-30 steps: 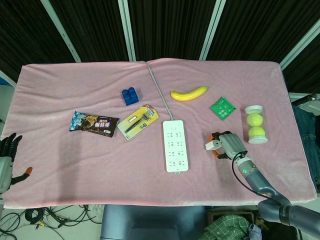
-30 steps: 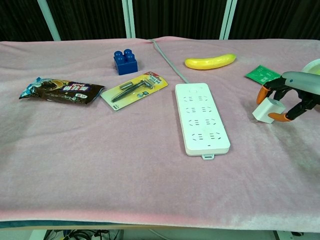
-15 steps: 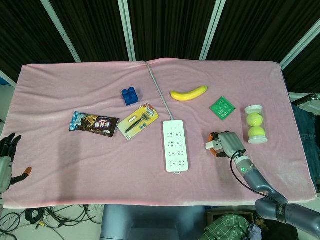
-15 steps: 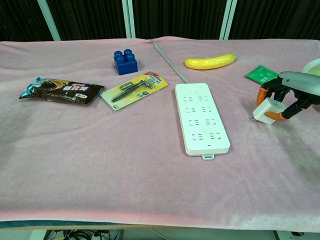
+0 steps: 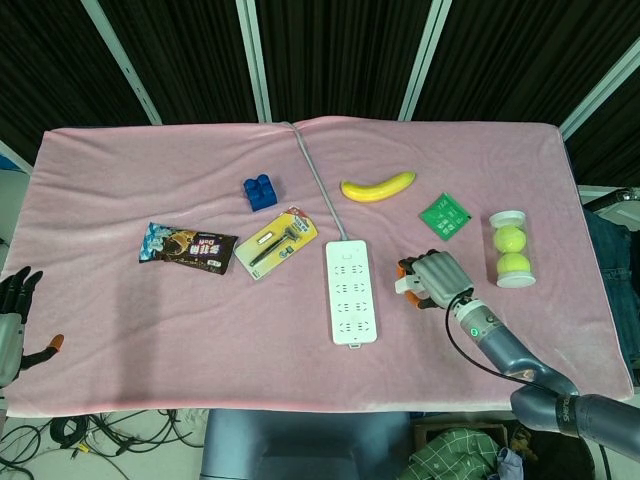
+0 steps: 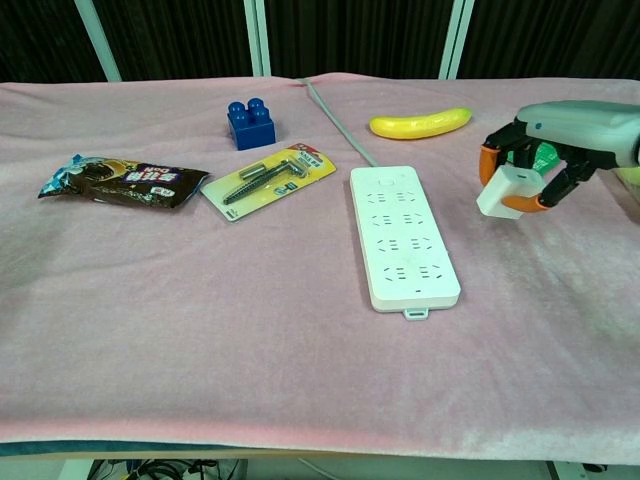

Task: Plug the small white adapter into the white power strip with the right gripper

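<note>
Holding the small white adapter [image 5: 408,284] in its curled fingers, the right hand [image 5: 432,277] sits right of centre in the head view, just right of the white power strip [image 5: 351,291]. The strip lies flat at the centre of the pink counter [image 5: 150,330], its cable running toward the top edge. Above the hand lie a banana [image 5: 378,186] and a green packet [image 5: 446,216]; a tube of tennis balls [image 5: 510,249] stands at the right. A blue block [image 5: 260,192], a carded tool pack [image 5: 277,241] and a snack bar [image 5: 187,246] occupy the left half. The left hand [image 5: 14,322] rests at the lower left edge, fingers spread, holding nothing.

In the chest view, the right hand [image 6: 545,150] at the upper right pinches the adapter [image 6: 499,190] between orange-tipped fingers, raised clear of the cloth. The strip [image 6: 402,233] lies at centre, apart from the adapter.
</note>
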